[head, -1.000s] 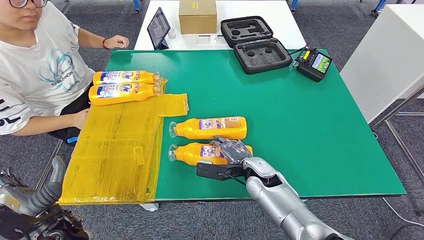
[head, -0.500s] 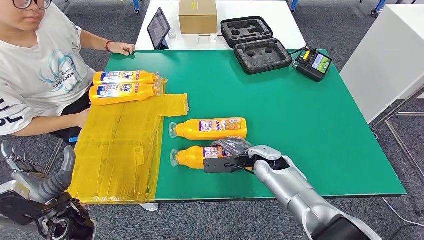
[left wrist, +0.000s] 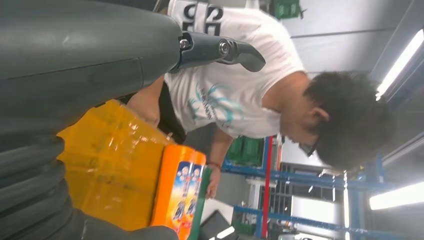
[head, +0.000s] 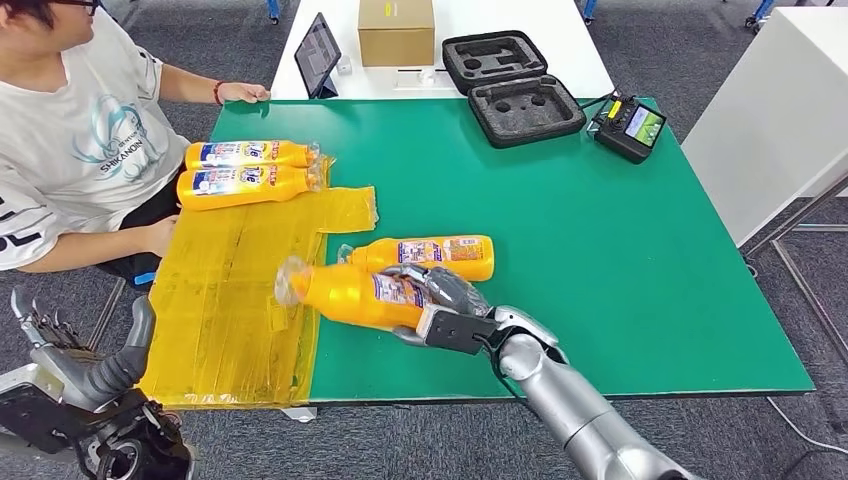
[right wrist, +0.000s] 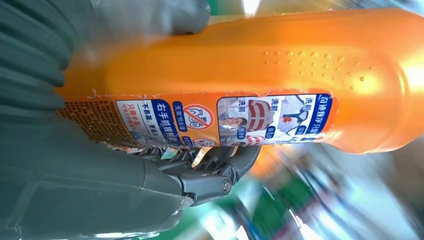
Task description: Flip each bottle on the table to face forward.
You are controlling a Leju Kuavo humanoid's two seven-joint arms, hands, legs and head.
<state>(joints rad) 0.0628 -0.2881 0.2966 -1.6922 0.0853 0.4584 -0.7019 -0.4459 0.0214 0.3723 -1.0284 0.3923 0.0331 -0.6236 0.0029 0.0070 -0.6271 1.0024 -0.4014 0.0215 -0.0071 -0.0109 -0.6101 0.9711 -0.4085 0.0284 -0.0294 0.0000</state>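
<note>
Currently the right robot hand (head: 440,305) grasps the orange detergent bottle (head: 350,293) above the green surface (head: 600,250), where its smooth body may slip during rotation and strike the neighbouring bottle (head: 425,256).

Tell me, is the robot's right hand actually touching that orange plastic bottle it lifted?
Touching. The right wrist view shows the right hand wrapped around the orange plastic bottle, fingers pressing against its label.

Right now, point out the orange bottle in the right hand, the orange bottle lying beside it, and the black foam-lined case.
Held orange plastic bottle (head: 350,293), head view, bare body.
Lying orange plastic bottle (head: 425,254), head view, label.
Black foam-lined case (head: 527,110), head view, lower tray foam.
</note>
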